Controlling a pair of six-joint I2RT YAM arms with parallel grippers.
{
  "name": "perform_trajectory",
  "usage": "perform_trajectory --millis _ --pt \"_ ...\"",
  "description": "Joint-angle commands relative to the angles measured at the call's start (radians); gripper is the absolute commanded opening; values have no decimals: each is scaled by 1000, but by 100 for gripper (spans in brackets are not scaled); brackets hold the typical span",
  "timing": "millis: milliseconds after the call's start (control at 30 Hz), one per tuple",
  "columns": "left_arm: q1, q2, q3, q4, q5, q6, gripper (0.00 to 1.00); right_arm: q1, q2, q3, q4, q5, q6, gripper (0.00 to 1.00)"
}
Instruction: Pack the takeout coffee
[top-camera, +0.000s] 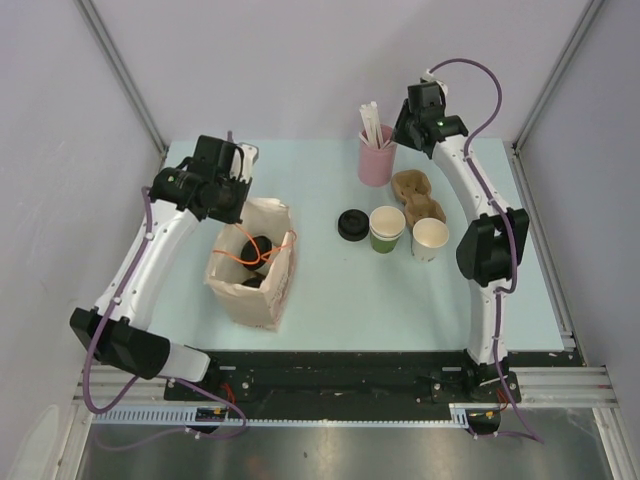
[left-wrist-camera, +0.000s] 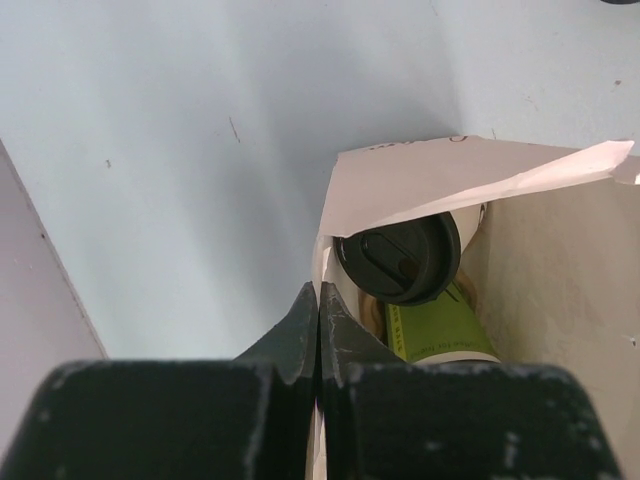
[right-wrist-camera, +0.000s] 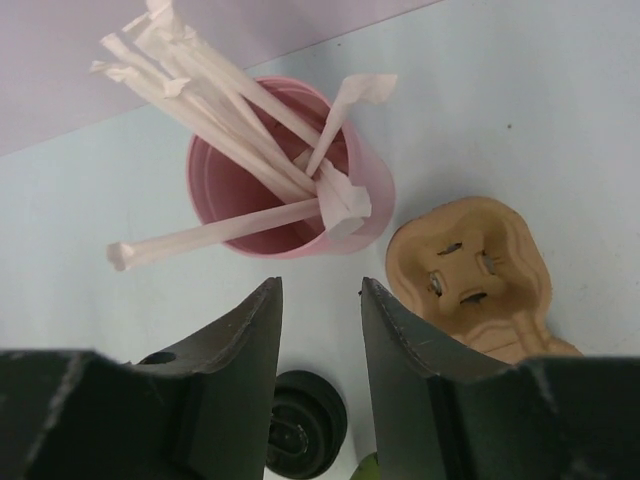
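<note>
Hovering above straw cup (right-wrist-camera: 225, 190) at table's (top-camera: 330, 300) far edge: right gripper (right-wrist-camera: 320, 290) half open, empty; bag (top-camera: 250, 290) rim pinched by shut left gripper (left-wrist-camera: 318, 295). One straw (right-wrist-camera: 215, 235) to be centred between jaws before closing.

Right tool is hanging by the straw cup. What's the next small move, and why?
Probably move the right tool a little further to a straw in the pink cup, to grip it. One straw has still to be centred, and that tool's jaws are apart and empty. The left tool pinches the rim of the bag.
</note>
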Motion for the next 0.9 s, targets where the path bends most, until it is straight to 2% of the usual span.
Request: perform_trajectory --millis 0,267,467,567,667,733,867 --pt "10 -59 -4 29 -65 -80 0 13 22 66 67 96 2 42" --pt "26 -89 -73 29 -45 -103 1 17 72 96 92 100 9 39" --pt "41 -74 -77 29 -36 -98 1 14 108 141 58 114 14 32" --pt "47 -71 -71 30 -36 -97 5 12 115 144 50 119 10 32" --pt "49 -71 -54 30 -29 -94 13 12 118 145 40 119 5 29" --pt "50 -68 -42 32 -29 -93 22 9 120 144 33 117 3 28" --pt "52 -65 -25 30 -26 -87 30 -13 132 135 20 77 42 27"
